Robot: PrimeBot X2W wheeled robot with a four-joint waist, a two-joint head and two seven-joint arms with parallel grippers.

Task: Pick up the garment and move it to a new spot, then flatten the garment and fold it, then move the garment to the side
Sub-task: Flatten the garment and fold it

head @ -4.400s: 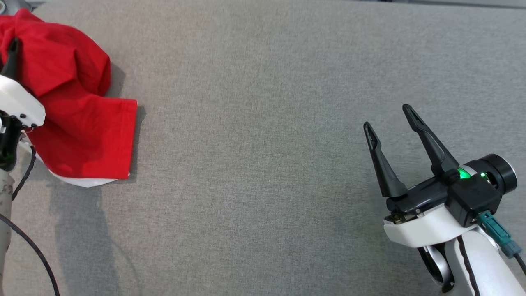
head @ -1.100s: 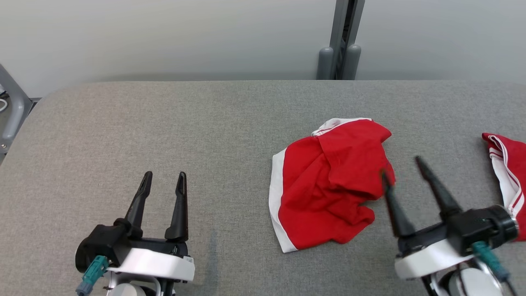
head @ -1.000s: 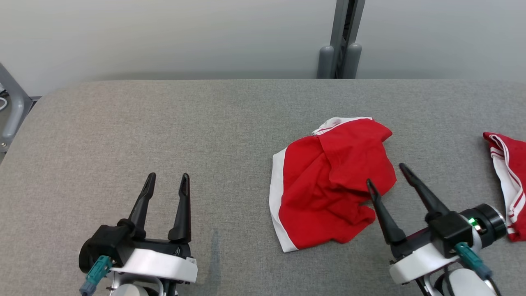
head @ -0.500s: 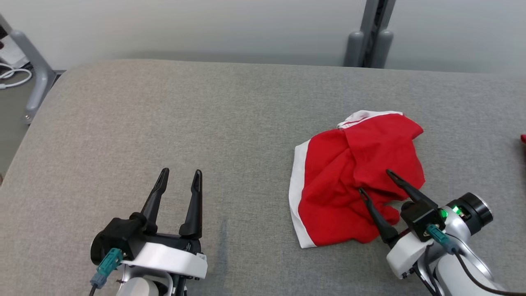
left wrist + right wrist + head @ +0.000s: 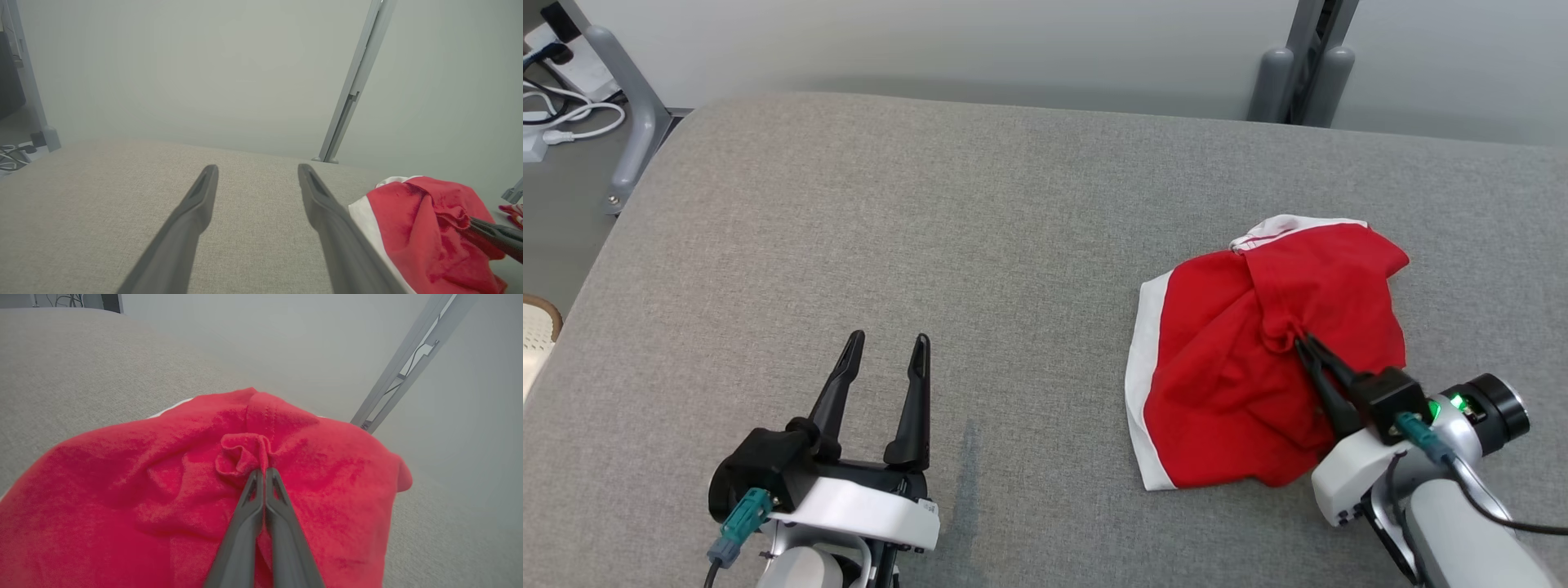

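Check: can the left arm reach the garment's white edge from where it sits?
Probably yes. The left gripper, jaws open, faces bare grey surface with nothing between it and the white edge of the garment; the right gripper pinches a fold farther right.

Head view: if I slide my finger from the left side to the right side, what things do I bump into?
grey frame leg → left gripper → red garment
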